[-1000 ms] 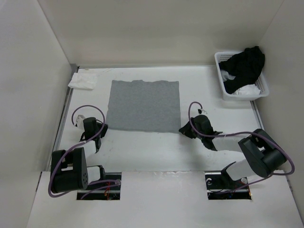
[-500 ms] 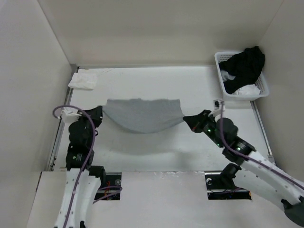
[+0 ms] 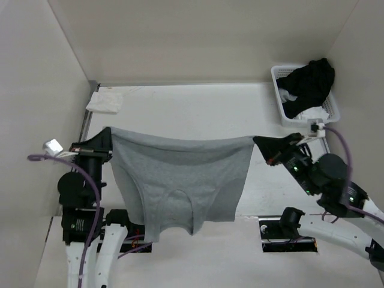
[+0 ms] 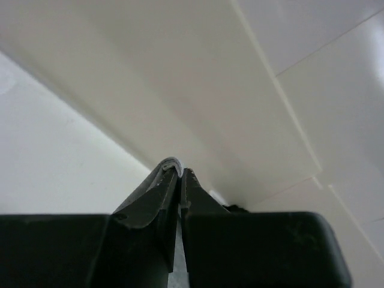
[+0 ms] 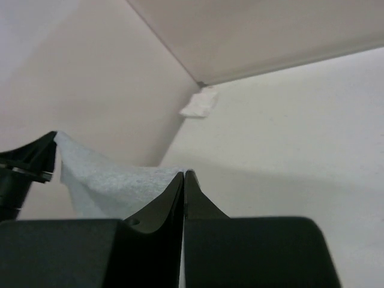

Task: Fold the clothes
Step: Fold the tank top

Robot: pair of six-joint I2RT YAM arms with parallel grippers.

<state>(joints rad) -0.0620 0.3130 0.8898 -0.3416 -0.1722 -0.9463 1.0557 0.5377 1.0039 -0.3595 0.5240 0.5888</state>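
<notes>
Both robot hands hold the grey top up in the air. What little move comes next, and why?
Probably swing the soft grey knit tank top forward and lower it flat onto the white table. The left gripper and right gripper each pinch a corner, so it hangs spread out, already folded in half.

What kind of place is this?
Probably a robot test booth: white walls around a table, left end effector and right end effector holding a grey tank top, a laundry basket.
</notes>
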